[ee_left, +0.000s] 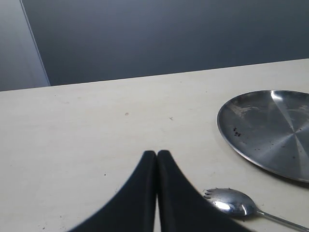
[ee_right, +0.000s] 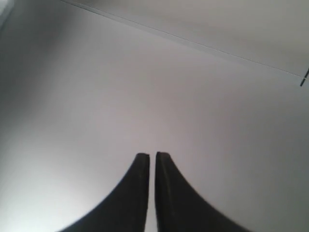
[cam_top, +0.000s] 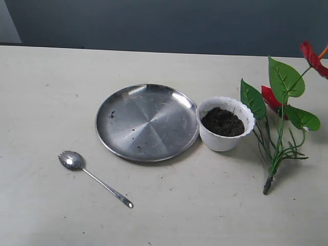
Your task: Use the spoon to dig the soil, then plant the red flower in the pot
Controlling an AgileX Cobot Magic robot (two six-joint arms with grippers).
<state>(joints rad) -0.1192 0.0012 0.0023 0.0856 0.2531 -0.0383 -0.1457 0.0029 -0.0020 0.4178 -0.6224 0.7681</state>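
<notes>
**Spoon waiting by the left gripper, nothing picked up yet**

Spoon [cam_top: 92, 177] flat on the table [cam_top: 46, 102], on the left side, in front of the round steel plate [cam_top: 147, 122] and a little apart from it. Long and thin, lying on a slant: little bowl end toward the far left, handle tip running nearer and toward the middle. Shiny, with small teeth on the bowl's front edge. Seen in the left wrist view too, spoon bowl just beside the left gripper [ee_left: 157, 159], off to one side of the black fingertips. So, left arm the nearer one by far. Probably best to grab across the thin handle, not along it.

Left gripper closed, tips pressed together, nothing between them. Right gripper [ee_right: 152, 162] nearly closed with a thin slit, also holding nothing; only bare pale surface in front of it.

Pot [cam_top: 225, 123] white, wavy rim, standing upright just right of the plate, very close to its edge; touching or not, hard to tell. Soil [cam_top: 223, 121] dark and crumbly inside, filling the mouth. Red flower [cam_top: 284, 107] lying on the table right of the pot, stem end toward the near side, green leaves and red blooms toward the far side.

No digging done yet, by the look of it.
</notes>
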